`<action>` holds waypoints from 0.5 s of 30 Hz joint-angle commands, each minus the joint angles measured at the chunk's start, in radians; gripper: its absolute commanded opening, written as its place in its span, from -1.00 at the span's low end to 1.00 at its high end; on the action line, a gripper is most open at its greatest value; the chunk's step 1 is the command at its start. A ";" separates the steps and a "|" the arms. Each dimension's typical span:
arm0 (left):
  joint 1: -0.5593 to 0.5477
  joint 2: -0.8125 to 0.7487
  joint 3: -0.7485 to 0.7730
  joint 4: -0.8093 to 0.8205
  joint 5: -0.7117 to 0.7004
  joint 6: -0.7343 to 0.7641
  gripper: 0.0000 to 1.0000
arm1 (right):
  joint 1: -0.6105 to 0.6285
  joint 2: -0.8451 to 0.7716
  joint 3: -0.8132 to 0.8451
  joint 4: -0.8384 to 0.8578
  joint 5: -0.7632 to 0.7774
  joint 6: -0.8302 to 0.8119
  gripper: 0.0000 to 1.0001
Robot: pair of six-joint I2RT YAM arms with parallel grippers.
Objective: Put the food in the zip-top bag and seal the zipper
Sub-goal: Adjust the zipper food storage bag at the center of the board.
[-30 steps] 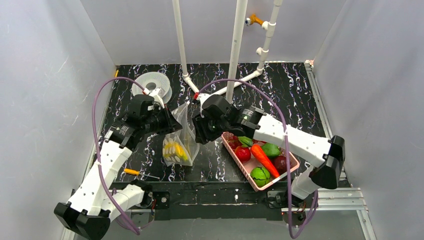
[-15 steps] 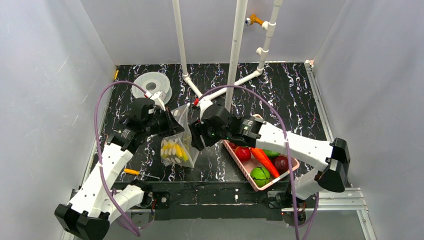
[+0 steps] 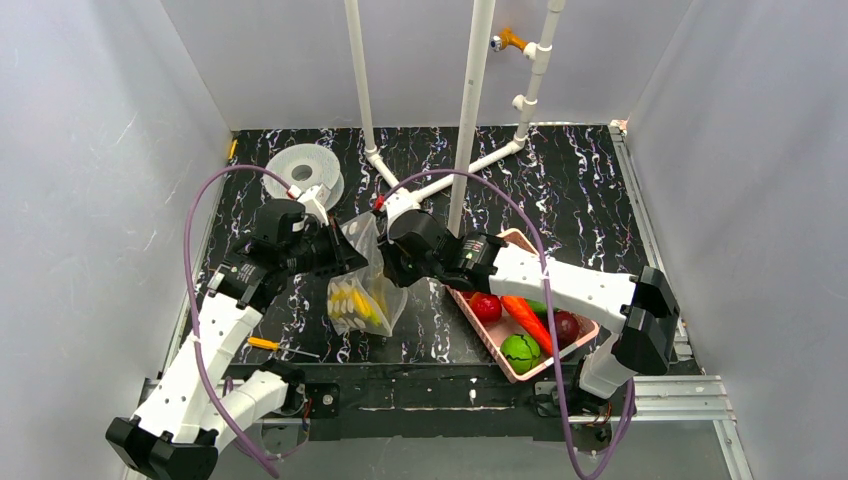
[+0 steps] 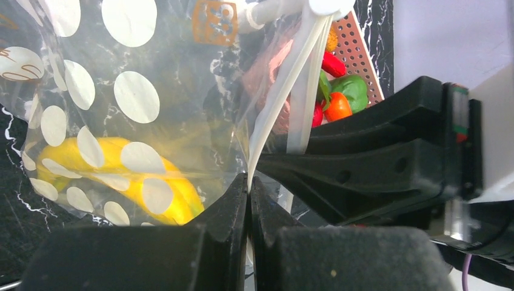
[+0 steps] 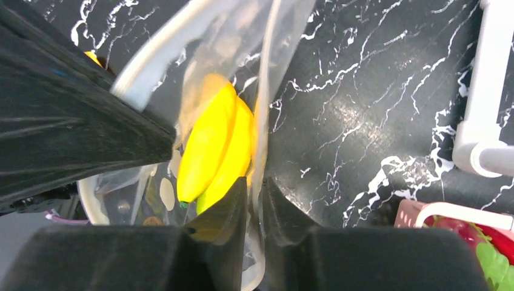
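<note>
Left wrist view shows our left gripper [image 4: 249, 197] pinched shut on the zip-top bag [image 4: 121, 91] rim and the right gripper [image 5: 253, 200] likewise, with the banana [image 4: 163, 188] inside, so we judge sealing underway, and next the left should release to regrip and seal the bag while the right keeps hold of the rim.

Pink basket [image 3: 588, 332] front right, grey-white spool [image 3: 305, 170] back left, white pipes [image 3: 472, 90], yellow-handled screwdriver [image 3: 263, 343]
</note>
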 commanded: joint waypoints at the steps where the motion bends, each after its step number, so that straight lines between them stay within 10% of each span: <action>1: 0.001 -0.013 0.012 -0.056 -0.024 0.046 -1.00 | 0.011 -0.013 0.059 0.070 0.003 -0.008 -0.77; 6: 0.000 -0.025 0.031 -0.104 -0.108 0.087 -0.97 | 0.016 -0.027 0.045 0.119 -0.072 0.023 -0.97; 15: 0.000 -0.056 0.028 -0.132 -0.160 0.109 -0.29 | 0.016 -0.055 0.042 0.165 -0.150 0.090 -0.97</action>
